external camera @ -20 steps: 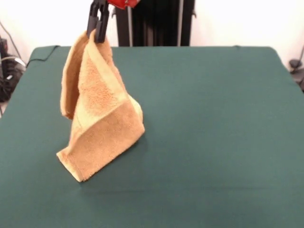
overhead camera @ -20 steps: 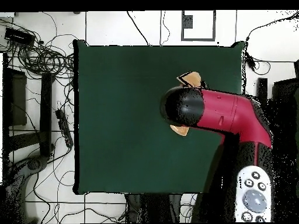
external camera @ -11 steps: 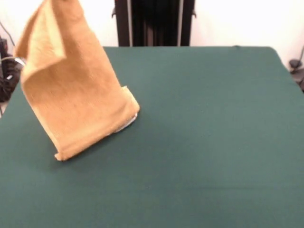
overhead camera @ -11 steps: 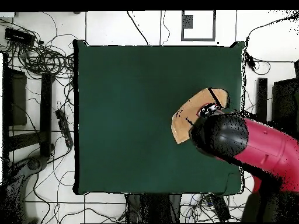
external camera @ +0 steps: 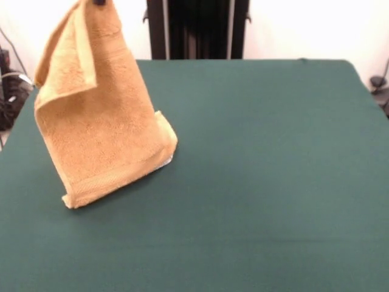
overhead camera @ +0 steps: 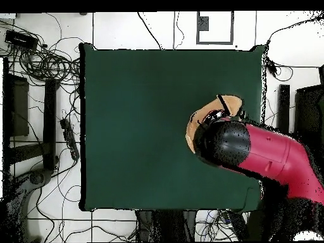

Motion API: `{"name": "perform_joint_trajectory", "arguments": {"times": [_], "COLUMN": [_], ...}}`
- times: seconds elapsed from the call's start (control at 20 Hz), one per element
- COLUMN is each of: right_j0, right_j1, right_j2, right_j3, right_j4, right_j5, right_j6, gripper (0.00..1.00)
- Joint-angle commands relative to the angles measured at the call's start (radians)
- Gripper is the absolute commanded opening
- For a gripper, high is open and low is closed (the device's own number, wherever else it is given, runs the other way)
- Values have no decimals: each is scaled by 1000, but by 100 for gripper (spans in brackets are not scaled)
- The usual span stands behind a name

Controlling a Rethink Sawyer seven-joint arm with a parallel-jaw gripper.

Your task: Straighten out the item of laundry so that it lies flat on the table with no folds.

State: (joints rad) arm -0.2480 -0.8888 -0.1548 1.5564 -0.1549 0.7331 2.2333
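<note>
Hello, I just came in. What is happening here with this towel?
The robot's red and black arm is holding the orange-tan towel up by its top, above the green table. Only the tips of the gripper show at the top edge of the front view. The towel hangs folded, its lower edge resting on the table near one side. It is not flat yet.

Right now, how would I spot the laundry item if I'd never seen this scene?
Find the big dark green table. On its left side in the front view, an orange-tan terry towel hangs from a corner pinched at the picture's top, its lower edge resting on the cloth. It is the only thing on the table, with a woven band near its bottom edge.
</note>
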Motion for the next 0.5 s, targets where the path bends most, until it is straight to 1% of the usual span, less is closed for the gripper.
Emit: {"name": "perform_joint_trajectory", "arguments": {"times": [0.05,0.2,0.3,0.4,0.5], "right_j0": [43,13,7,18,35], "right_j1": [-17,-152,-187,-163,-101], "right_j2": [32,21,18,21,23], "right_j3": [155,209,232,254,260], "right_j4": [19,25,22,5,-19], "right_j5": [56,186,211,150,63], "right_j6": [72,-64,-92,-54,12], "gripper": [0,0,0,0,0]}}
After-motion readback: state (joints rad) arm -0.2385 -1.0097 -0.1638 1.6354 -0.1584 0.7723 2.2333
